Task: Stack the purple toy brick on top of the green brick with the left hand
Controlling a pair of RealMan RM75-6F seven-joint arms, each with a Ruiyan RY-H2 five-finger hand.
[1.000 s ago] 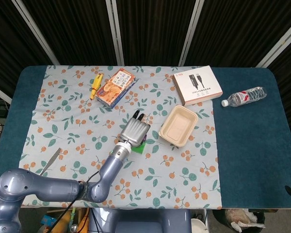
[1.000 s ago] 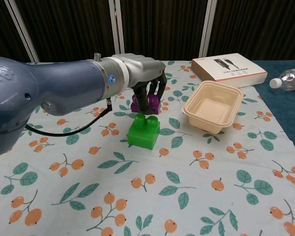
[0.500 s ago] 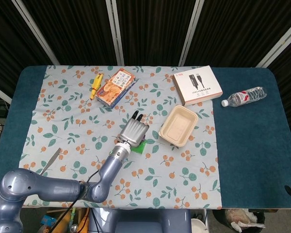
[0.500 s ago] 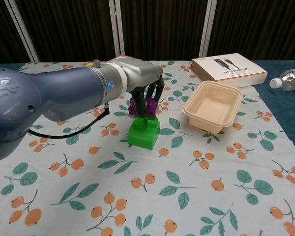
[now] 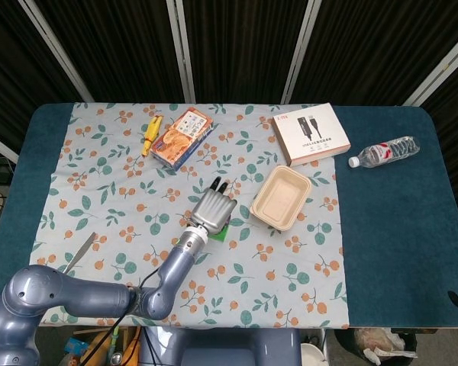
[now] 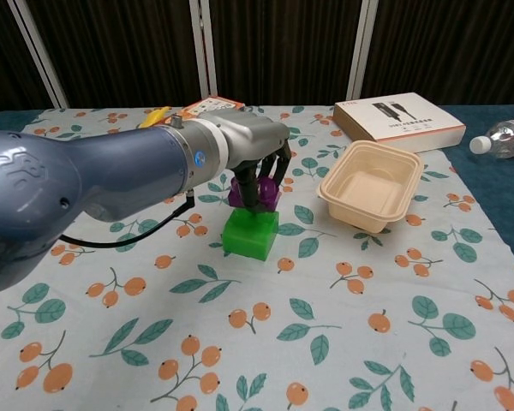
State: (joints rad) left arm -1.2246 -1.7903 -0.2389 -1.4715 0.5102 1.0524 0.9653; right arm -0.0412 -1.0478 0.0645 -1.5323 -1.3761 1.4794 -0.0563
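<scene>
Pinching the purple brick (image 6: 255, 190) above the green brick (image 6: 251, 233), the left robot hand (image 6: 259, 163) risks a misaligned seating; the purple brick could topple if released off-centre.

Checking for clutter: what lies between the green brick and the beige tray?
Only bare patterned cloth between green brick and beige tray, in the chest view.

Dark curtains (image 5: 237, 46) behind a teal table (image 5: 401, 229) (floral cloth (image 5: 99, 183) over most of it)
</scene>
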